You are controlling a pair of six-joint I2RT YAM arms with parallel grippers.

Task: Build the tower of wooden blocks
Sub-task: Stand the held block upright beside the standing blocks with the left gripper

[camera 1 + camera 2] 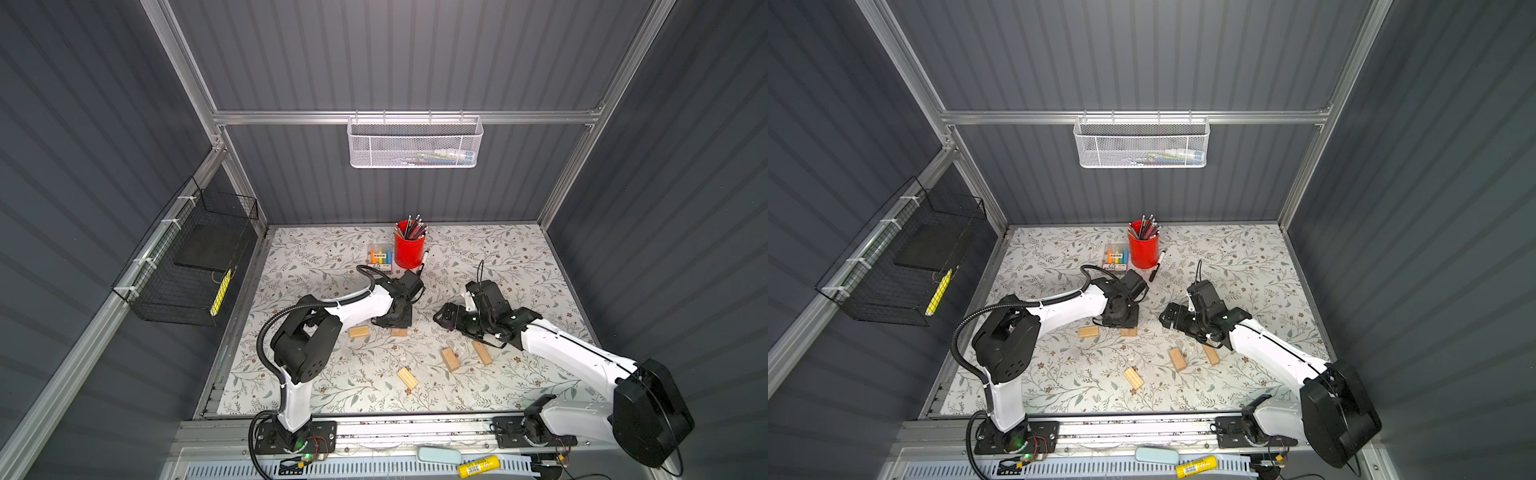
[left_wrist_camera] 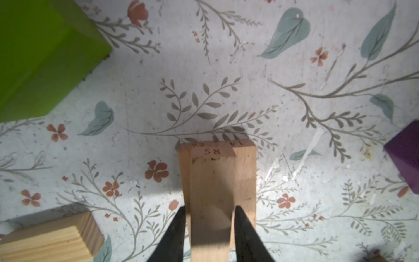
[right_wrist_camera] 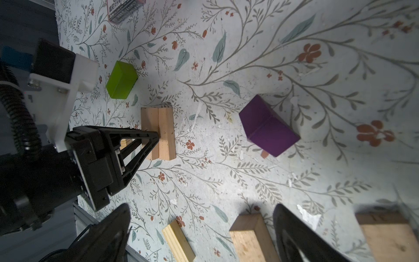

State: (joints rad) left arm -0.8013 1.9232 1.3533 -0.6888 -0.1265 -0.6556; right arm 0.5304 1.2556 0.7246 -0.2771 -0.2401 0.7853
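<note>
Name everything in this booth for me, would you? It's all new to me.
Mat: one, floral, covers the table.
Pale wood blocks: at least five, natural wood, scattered across the mat's near half.
Purple block: one, dark purple, mid-mat.
Green block: one, lime, mid-mat, left of the purple one.
Pencil cup: one, red, back of mat.
Marker box: one, clear, left of the cup.
Pen: one, black, right of the cup.
White mesh basket: one, back rail.
Black wire basket: one, left wall.
Yellow tube: one, front ledge.
Arms: two, white and black.
Left claw: one, black, straddling a pale block.
Right claw: one, black, open, empty.
</note>
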